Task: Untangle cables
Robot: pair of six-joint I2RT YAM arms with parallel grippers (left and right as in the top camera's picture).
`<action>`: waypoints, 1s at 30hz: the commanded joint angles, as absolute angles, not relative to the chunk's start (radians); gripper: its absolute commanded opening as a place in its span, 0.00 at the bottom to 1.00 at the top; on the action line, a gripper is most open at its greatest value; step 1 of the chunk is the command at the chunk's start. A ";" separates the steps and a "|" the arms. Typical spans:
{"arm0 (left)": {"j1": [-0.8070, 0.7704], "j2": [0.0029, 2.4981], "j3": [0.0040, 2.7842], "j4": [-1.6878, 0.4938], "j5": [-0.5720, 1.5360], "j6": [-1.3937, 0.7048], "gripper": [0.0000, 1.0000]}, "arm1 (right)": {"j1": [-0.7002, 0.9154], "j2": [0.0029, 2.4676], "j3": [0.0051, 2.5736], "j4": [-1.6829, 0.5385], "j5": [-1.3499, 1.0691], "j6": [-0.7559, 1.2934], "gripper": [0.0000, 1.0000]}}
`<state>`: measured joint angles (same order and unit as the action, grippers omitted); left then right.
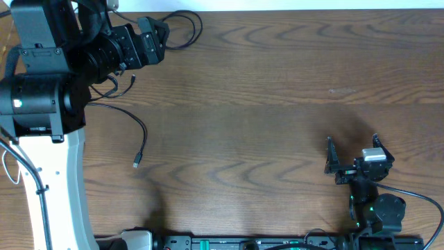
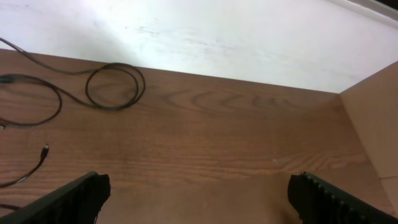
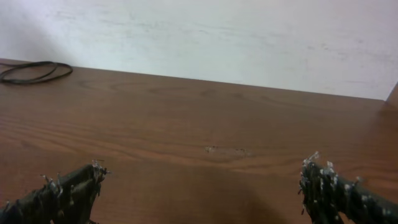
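Overhead: left gripper (image 1: pixel 163 42) beside cables (image 1: pixel 145 135), right gripper (image 1: pixel 352 151) well apart; both jaws wide, empty. Likely between grasps; next, left must drop onto loop (image 1: pixel 200 28) and pinch.

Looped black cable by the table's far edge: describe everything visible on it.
The looped black cable is a thin, rubbery-looking cord lying flat on the wooden table, curled into one roughly round loop near the far edge, ahead of the open left gripper, which is clear of it. A strand trails off the loop leftward out of the wrist view; no plug can be traced to it. In view, only the table touches it.
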<state>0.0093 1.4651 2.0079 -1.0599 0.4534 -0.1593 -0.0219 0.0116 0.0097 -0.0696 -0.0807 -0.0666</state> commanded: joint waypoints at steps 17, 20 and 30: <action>0.009 1.470 2.014 -1.063 0.448 -0.150 0.97 | -0.011 0.006 0.005 -0.071 -0.070 -0.076 0.99; 0.013 1.470 2.014 -1.104 0.443 -0.149 0.97 | -0.011 0.006 0.006 -0.071 -0.070 -0.076 0.99; -0.081 1.442 1.788 -1.135 0.257 -0.020 0.97 | -0.011 0.006 0.006 -0.071 -0.070 -0.076 0.99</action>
